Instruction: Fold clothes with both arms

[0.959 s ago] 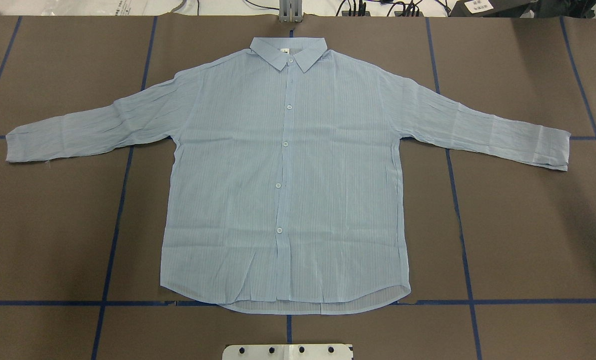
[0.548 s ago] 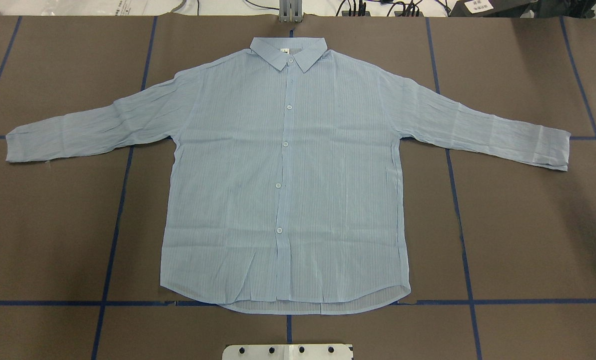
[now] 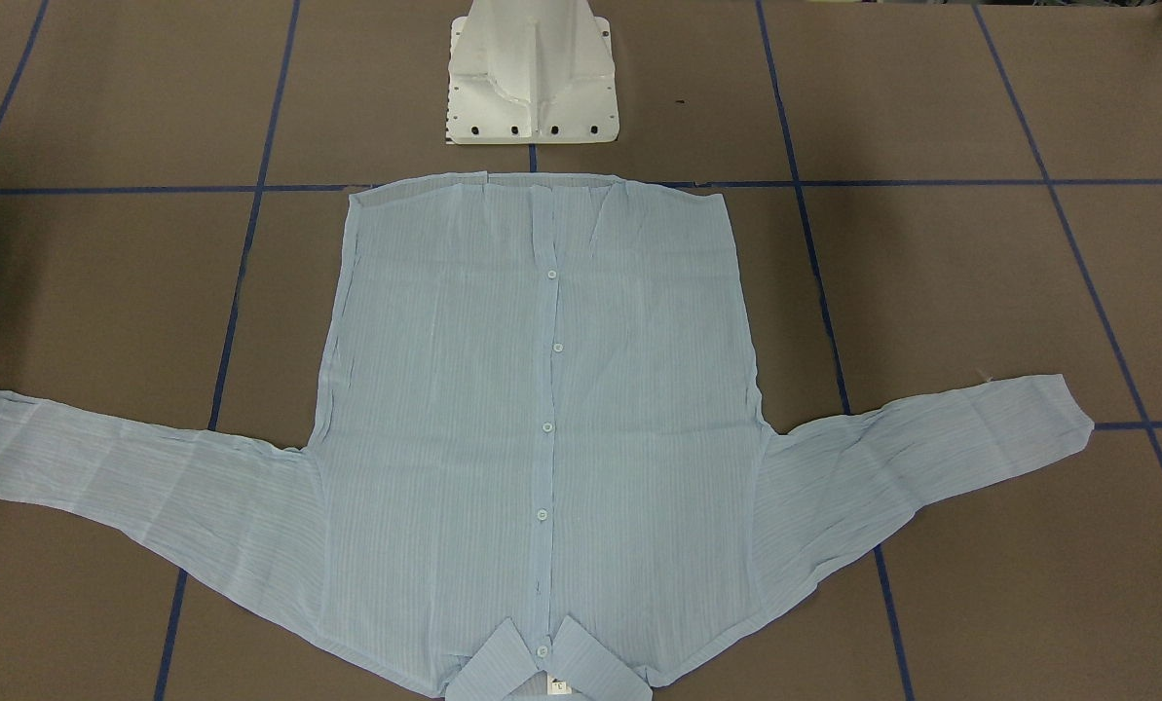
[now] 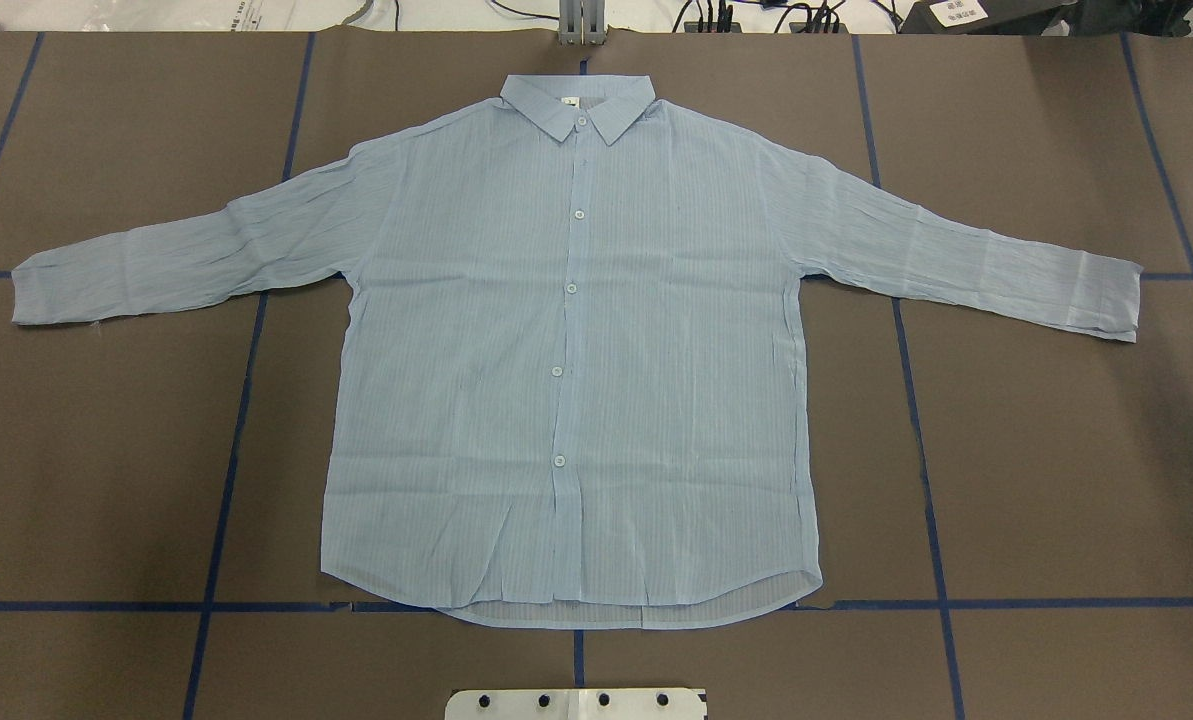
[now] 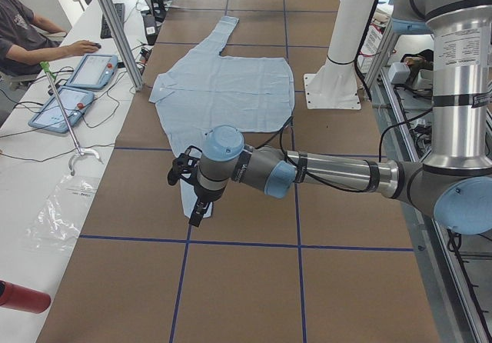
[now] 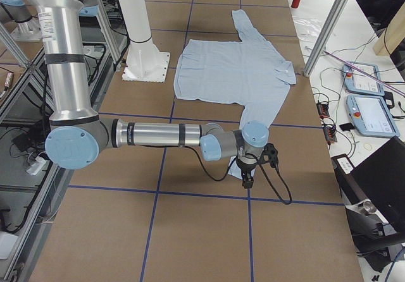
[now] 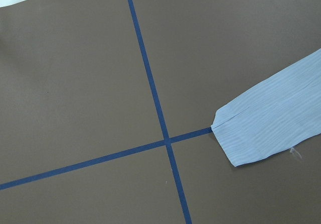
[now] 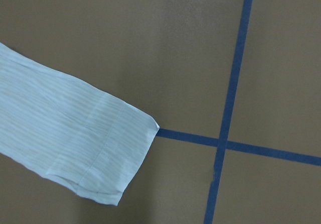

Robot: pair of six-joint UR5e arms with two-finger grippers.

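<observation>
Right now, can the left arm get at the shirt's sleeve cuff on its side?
Probably yes: the left gripper hangs high and off beyond that cuff, which lies flat with nothing on it.

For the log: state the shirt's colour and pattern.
The shirt is pale blue, finely striped; best in right wrist view.

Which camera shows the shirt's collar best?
The overhead exterior view: the collar lies whole and flat, both points showing. The front-facing view crops it at the bottom edge; side views show it small; wrist views show only sleeve cuffs.
</observation>
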